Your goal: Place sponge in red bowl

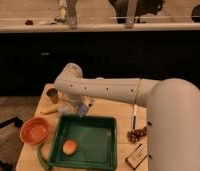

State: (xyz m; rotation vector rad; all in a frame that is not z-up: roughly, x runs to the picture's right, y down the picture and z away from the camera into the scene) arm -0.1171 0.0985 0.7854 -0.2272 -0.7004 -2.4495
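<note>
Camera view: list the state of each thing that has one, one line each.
tool: shut, low over the table behind the tray.
sponge: at the tool, not in the bowl.
red bowl: upright, empty.
green tray: holds one orange fruit.

The hand (73, 107) is left of the middle of the bench (118, 111), just behind the tray (109, 150), with the sponge (83, 108) in it. The red bowl (35, 130) sits left of the tray. A round fruit (69, 147) lies in the tray. A cup (52, 94) stands behind the bowl.
</note>
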